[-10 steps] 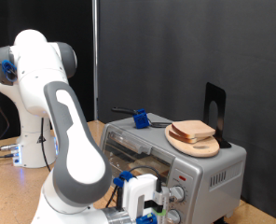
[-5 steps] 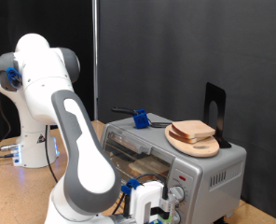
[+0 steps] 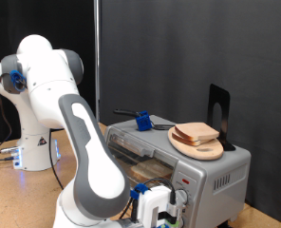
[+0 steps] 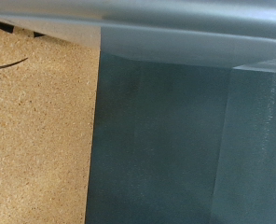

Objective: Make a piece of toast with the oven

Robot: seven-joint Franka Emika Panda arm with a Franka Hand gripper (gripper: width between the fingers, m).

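Tool (image 3: 158, 207) below tan-faced, brown-crusted toast (image 3: 196, 133)

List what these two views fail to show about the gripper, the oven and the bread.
- Gripper: exterior view, fingers cut off by the bottom edge; absent from wrist view.
- Oven interior: exterior view, partly blocked by the arm.
- Piece of toast: underside hidden by the wooden board.

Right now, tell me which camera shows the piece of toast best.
The exterior view: the piece of toast lies on a round wooden board atop the oven. The wrist view shows no toast, only cork surface, a dark grey curtain and the oven's silvery front.
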